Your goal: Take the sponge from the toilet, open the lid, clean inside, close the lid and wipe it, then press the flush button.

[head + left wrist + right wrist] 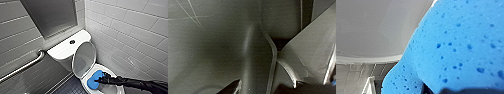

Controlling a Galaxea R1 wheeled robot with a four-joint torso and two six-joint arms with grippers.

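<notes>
we take the step in hand to be the cleaning inside. the lid (pixel 83 58) is up and leans back toward the tank (pixel 62 50). the sponge (pixel 95 80) is over the seat and rim of the toilet (pixel 106 68), at the back left by the lid's hinge.

the right end effector (pixel 100 79) comes in low from the right on its dark arm and is clamped on the sponge. in the right wrist view the blue pad (pixel 456 45) sits right at the camera, with a dark edge of the end effector under it and a glossy white surface (pixel 373 27) just beyond. we cannot tell from that view whether the pad is pressed on the ceramic or a little off it.

the left end effector (pixel 263 89) shows as dark shapes at the edge of the left wrist view, in front of dim grey surfaces. we cannot tell whether it is wide or narrow.

the opening looks done. closing the lid, wiping it and pressing the button (pixel 72 42) on the tank top are not yet done, by our reading.

the next move, as we judge it, calls for a firm grip with the pad held flat to the bowl. it should sweep along the curve of the inner side, not prod at one spot. the raised lid is near the wrist on the far side, so the arm has little room there. a knock could tip the lid forward onto the arm. the glazed surface is probably slick, so a soft pad may slide easily but could twist in the grip if pushed hard.
</notes>
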